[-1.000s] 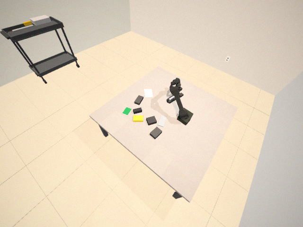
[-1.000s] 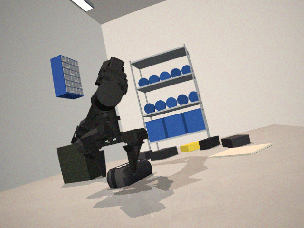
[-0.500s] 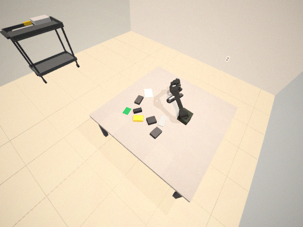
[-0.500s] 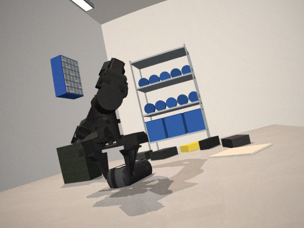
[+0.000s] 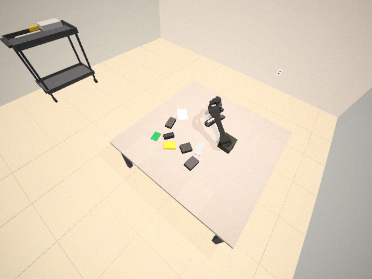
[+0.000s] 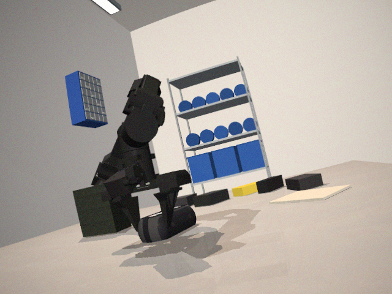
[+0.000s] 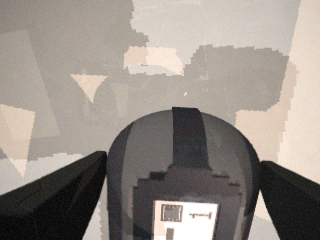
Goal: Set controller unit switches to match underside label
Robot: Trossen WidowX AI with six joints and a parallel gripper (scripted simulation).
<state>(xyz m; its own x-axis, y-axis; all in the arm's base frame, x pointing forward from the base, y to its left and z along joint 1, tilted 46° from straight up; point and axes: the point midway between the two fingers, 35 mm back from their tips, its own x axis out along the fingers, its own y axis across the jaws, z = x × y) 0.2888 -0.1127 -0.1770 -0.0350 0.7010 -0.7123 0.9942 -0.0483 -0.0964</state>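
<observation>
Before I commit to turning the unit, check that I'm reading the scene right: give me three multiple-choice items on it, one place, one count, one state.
1. Where are the gripper's jaws?
A. Over the cart
B. On opposite sides of the controller unit
C. Beside the wall outlet

2. How many yellow blocks lie on the bench?
A. One
B. Three
C. Four

3. How does the unit lie?
A. Switches up
B. Standing on one end
C. Underside up

1: B, the wrist view shows one jaw at each side of it.
2: A, the top view shows a single yellow block.
3: C, its white label faces the wrist camera.
</observation>
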